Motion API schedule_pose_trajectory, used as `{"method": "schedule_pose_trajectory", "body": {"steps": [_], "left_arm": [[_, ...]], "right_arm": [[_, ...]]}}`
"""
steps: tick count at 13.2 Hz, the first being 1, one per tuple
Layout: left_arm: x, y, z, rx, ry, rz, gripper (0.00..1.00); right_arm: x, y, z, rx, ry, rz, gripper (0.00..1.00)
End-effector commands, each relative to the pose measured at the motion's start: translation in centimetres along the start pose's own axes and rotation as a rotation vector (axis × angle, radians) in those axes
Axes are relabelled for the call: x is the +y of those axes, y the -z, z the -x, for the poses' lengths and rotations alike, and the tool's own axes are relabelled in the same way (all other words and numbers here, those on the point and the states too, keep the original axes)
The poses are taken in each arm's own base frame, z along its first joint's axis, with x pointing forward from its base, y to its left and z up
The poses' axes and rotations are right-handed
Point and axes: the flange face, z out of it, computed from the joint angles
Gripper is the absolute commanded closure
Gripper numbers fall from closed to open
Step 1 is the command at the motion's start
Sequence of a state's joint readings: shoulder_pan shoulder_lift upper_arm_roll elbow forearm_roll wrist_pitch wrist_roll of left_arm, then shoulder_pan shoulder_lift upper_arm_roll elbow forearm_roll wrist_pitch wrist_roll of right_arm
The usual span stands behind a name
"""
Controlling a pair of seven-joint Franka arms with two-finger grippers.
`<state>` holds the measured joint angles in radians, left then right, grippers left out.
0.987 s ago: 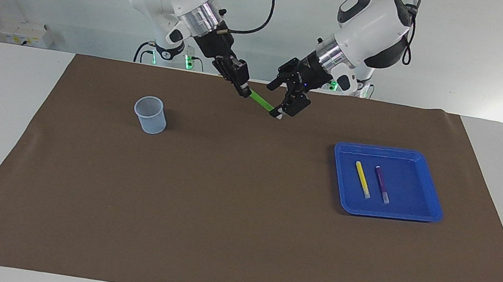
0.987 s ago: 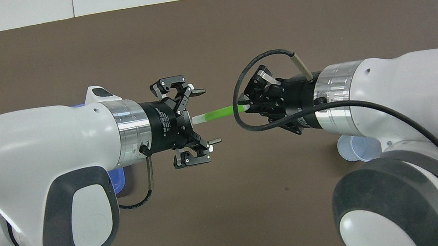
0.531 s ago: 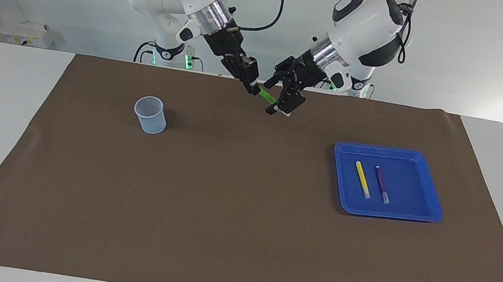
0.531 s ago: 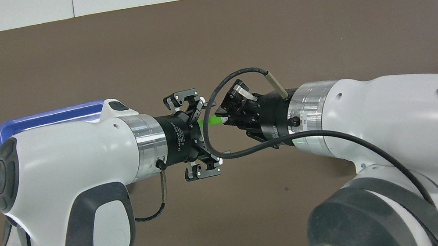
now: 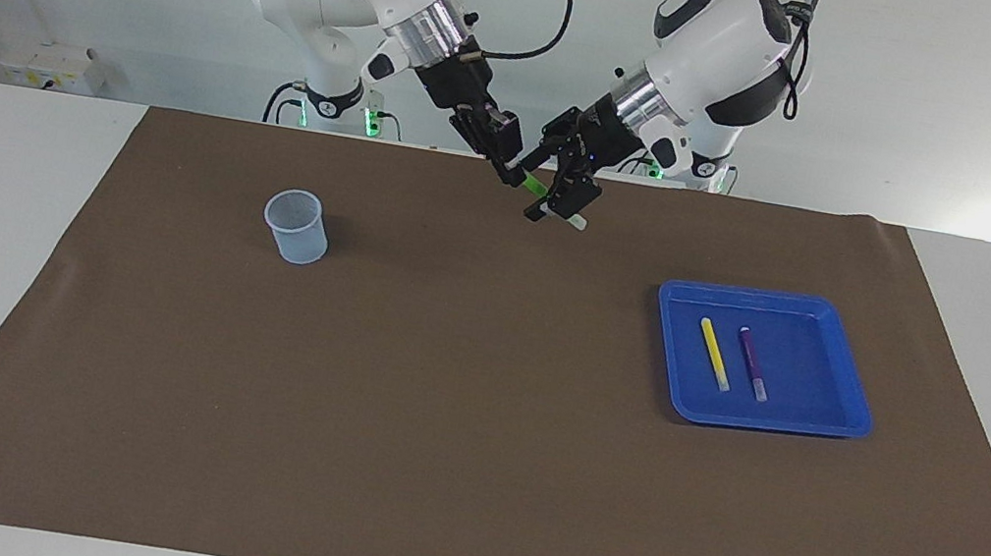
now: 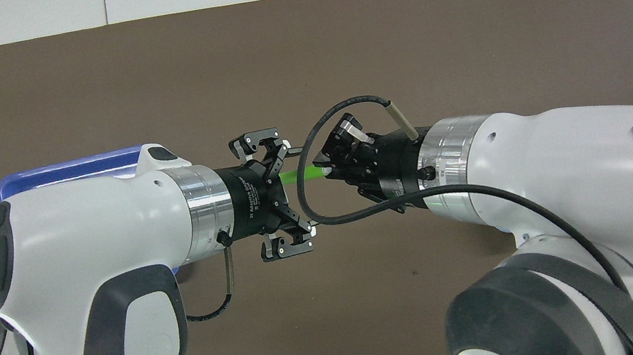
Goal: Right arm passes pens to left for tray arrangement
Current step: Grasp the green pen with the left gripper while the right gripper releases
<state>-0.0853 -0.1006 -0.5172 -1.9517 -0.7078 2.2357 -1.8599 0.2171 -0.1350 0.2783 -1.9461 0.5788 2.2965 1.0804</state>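
You're mid-handover above the mat: the right gripper point(image 5: 505, 168) pinches the green pen point(image 6: 299, 174), the left gripper point(image 5: 557, 203) gapes around its free end, so close left, release right, then swing toward the tray point(image 5: 844, 415) at four o'clock.

two pens point(image 5: 733, 358) in tray point(image 5: 842, 413), cup point(image 5: 297, 227) toward right arm's end

On the left gripper point(image 6: 288, 198) body you can probably read "2F Adaptive Gripper"; the smaller print is illegible.
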Motion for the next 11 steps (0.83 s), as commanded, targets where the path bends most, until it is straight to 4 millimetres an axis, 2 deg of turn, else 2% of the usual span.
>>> {"method": "schedule_pose_trajectory", "body": {"steps": [1,3,7,9,11], "left_arm": [[-0.59,0.96,-0.33,0.004,-0.011,-0.004,0.05],[-0.55,0.99,-0.39,0.006,-0.017,-0.004,0.09],[-0.42,1.11,-0.65,0.010,-0.034,-0.013,0.34],[-0.02,1.37,-1.02,0.010,-0.036,-0.008,0.38],[-0.03,1.31,-1.08,0.011,-0.037,-0.009,0.46]], "right_arm": [[0.47,0.15,-0.33,0.002,-0.021,-0.020,1.00],[0.46,0.20,-0.41,0.003,-0.023,-0.021,1.00],[0.53,0.19,-0.89,0.006,-0.003,-0.020,1.00],[0.57,0.35,-1.29,0.010,-0.007,-0.022,1.00],[0.58,0.34,-1.28,0.010,-0.007,-0.020,1.00]]}}
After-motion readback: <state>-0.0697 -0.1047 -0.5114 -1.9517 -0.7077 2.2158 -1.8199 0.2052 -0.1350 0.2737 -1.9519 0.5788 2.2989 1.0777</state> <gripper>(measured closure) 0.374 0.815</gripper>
